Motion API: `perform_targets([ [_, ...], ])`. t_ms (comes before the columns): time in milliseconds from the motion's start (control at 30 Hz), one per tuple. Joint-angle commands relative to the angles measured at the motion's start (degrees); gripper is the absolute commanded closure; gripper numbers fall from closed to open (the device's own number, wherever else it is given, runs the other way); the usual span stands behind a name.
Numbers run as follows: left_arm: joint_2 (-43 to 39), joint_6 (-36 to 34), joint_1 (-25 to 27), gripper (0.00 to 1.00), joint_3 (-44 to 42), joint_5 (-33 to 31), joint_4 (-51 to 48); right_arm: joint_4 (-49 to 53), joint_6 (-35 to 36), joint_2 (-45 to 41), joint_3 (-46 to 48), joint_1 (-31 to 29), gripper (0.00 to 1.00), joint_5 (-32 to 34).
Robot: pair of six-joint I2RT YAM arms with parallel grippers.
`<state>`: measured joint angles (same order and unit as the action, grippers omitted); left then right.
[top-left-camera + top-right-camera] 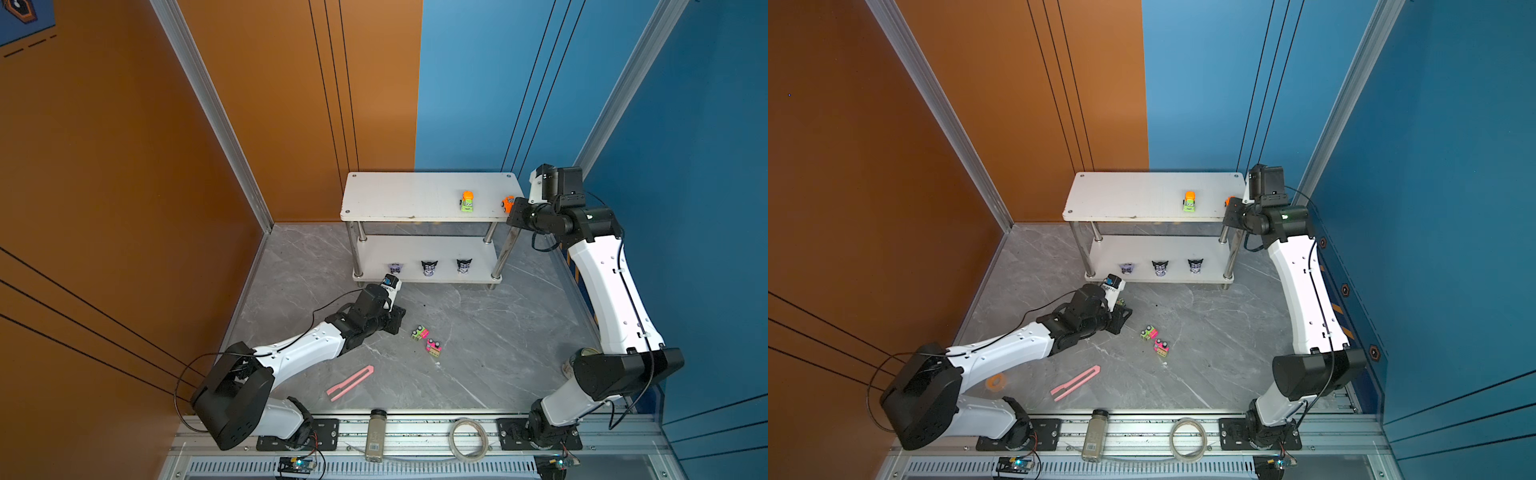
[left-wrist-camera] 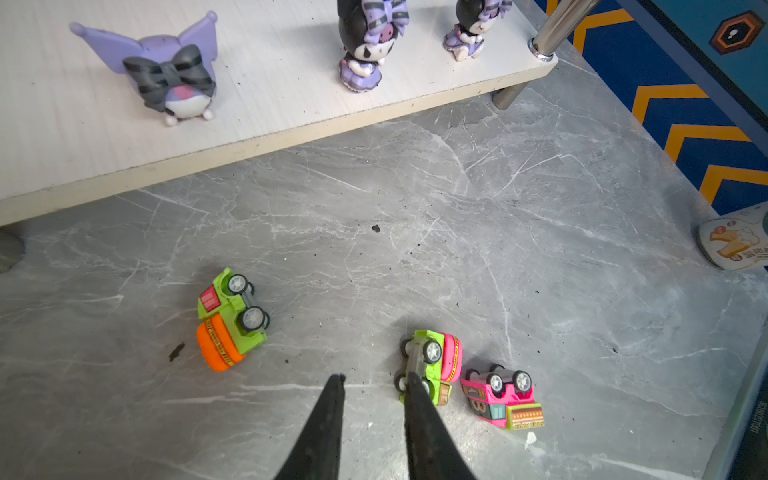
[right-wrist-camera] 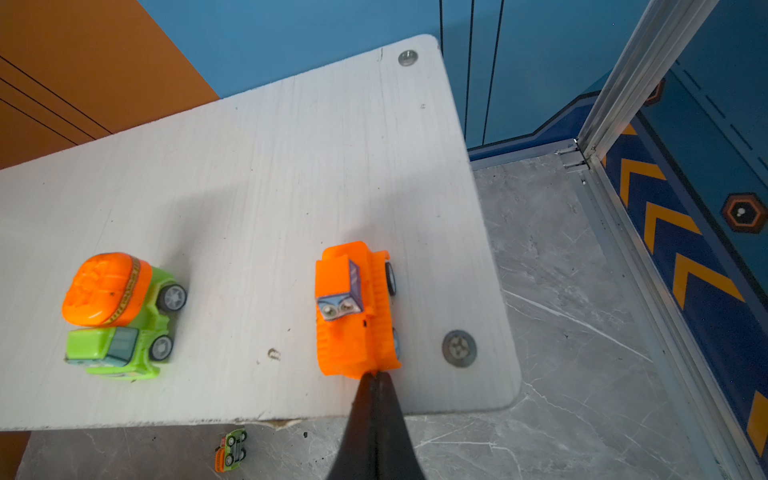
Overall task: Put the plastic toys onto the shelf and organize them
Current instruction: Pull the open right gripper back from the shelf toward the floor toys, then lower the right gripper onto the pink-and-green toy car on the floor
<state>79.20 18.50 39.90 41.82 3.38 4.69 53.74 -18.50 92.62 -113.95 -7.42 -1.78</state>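
Shelf (image 1: pixel 399 195) stands at the back of the grey marble table (image 1: pixel 498 332), in front of the wall. Top tier: green-orange mixer car (image 3: pixel 120 316) sits upright on its wheels, and the orange dozer car (image 3: pixel 353 307) is upright nr the R end, just beside a corner screw cap (image 3: pixel 459 348); the 2 cars are well apart. R gripper (image 3: pixel 376 375) has its fingers pressed tight together w/ nothing between them. Its tips are right at the dozer's near end, prob. touching, though the angle doesn't settle it. Lower tier: 3 figurines (image 1: pixel 429 268) stand in a row nr the front edge, apart from each other. L gripper (image 2: pixel 375 378) hangs low over the table in front of the shelf w/ its fingers partly open and nothing in them. In the L wrist view one finger (image 2: pixel 419 415) overlaps the green-pink car (image 2: pixel 432 365); contact can't be told. That car lies on its side, w/ the pink car (image 2: pixel 505 395) just beside it, wheels up. The tipped green-orange car (image 2: pixel 230 318) lies on its side, apart from those 2 and nearer the shelf. A pink strip (image 1: pixel 350 382) lies nearer the front rail.
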Motion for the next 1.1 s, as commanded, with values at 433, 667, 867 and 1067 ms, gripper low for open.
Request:
perform_targets([
  [433, -0.36, 0.48, 1.19, 0.73, 1.18, -1.44, -0.04, -2.05, -0.48, -12.77, 13.41, -9.16, 1.0, 5.79],
  [667, -1.59, -0.26, 1.14, 0.73, 0.31, -2.57, -0.76, -1.7, 0.56, -17.72, 34.39, -24.23, 0.97, 11.8],
  [867, -1.4, -0.1, 0.75, 0.73, -0.52, -2.69, -0.7, -5.96, -2.19, -18.14, 47.16, -38.31, 0.99, 10.59],
  [1067, -0.41, 1.97, 0.47, 0.73, -2.11, -2.24, 1.67, -15.98, -5.82, -12.79, 56.88, -43.39, 1.0, 4.2],
])
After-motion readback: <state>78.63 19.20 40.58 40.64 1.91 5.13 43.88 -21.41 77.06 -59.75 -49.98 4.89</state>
